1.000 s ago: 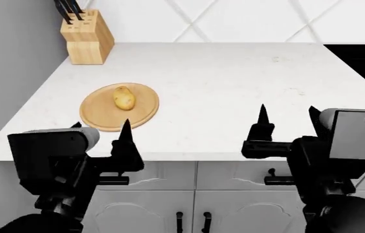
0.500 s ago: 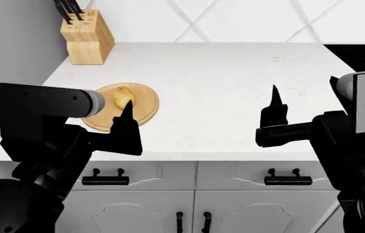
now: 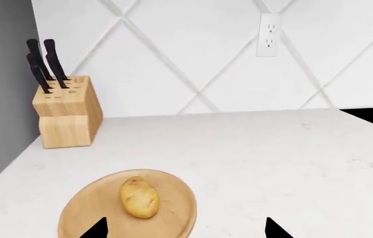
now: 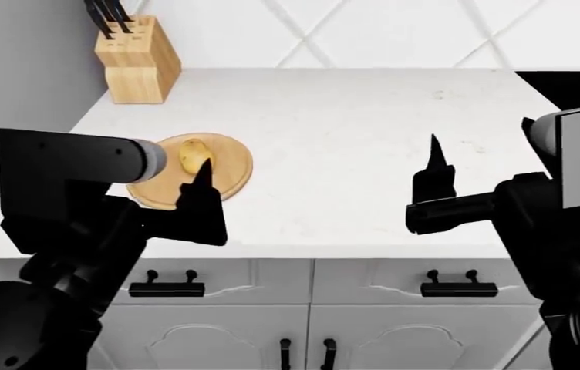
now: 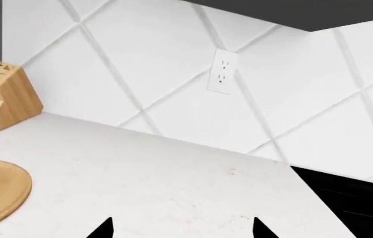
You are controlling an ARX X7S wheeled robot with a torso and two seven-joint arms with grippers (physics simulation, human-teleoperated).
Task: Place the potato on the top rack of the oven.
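Left wrist view puts the potato (image 3: 139, 198) plainly ahead: it lies on its side near the middle of a round wooden board (image 3: 93, 213), untouched, and the board sits on the white desk (image 3: 253, 158) toward its left end. Behind the board, well apart from it, a knife block (image 3: 66, 116) stands in the corner against the tiled wall, which carries a socket (image 3: 268, 34). From the head view the left gripper (image 4: 182, 185) hangs over the near edge of the desk, just short of the board, its fingers (image 4: 203, 181) spread apart and holding nothing; the wrist view shows both tips with a wide gap, the potato sitting toward one side of that gap rather than centred. The right gripper (image 4: 480, 169) hovers farther right over bare desk, fingers likewise apart and empty

My reading is that the reach for the potato is in hand and no grasp has been made. The next move calls for carrying the left gripper forward over the board, lining the gap up with the potato's narrow width, lowering, and closing. No oven shows clearly in any view, so it must be found afterwards
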